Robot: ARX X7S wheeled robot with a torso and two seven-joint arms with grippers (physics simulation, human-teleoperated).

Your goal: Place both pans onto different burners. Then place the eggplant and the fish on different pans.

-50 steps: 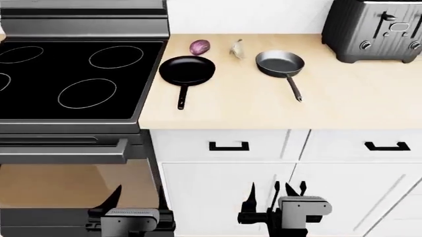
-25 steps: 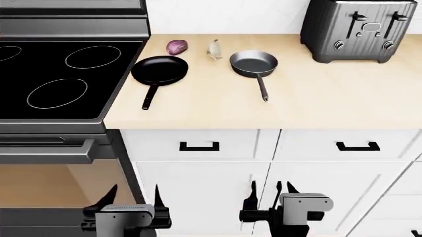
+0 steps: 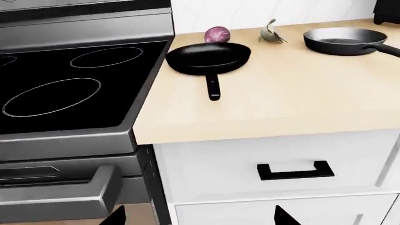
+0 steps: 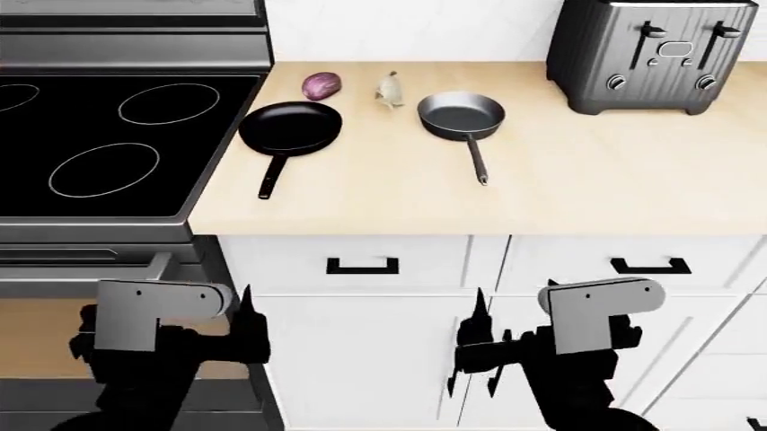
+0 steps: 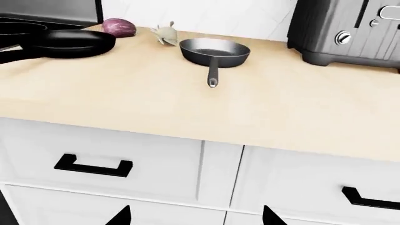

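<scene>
While on counter (image 4: pixel 576 189), both pans (image 4: pixel 290 127) unburnered.

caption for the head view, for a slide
Both grippers, left and right, low before the cabinets; two pans, eggplant and fish on the counter.

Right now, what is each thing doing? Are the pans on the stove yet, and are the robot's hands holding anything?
Shallow matte black pan: on the counter, empty.
Deeper grey-inside pan: on the counter, empty.
Purple egg-shaped eggplant: on the counter.
Pale slim fish: on the counter.
White-ring burners: bare.
Left hand: open, empty.
Right hand: open, empty.
</scene>
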